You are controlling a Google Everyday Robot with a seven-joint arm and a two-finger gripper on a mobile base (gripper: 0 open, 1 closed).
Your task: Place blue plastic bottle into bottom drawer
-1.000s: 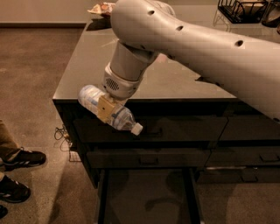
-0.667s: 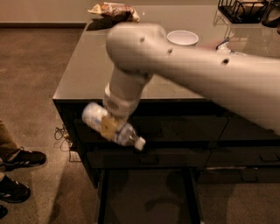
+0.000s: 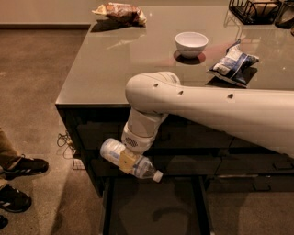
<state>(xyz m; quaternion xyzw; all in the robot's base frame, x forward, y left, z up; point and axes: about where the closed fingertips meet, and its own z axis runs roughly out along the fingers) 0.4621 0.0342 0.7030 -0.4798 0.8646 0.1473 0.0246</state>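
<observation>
We see the bottle point(image 3: 143, 168) tilted in the air, white cap pointing down and right, in front of the drawer fronts and above the pulled-out bottom drawer point(image 3: 151, 209). The gripper point(image 3: 127, 160) pinches it around the middle, just below the counter point(image 3: 105, 64) edge. On the counter sit a bowl point(image 3: 191, 43), a blue-white snack bag point(image 3: 233, 64) and, at the far corner, perhaps another bag point(image 3: 120, 12)
</observation>
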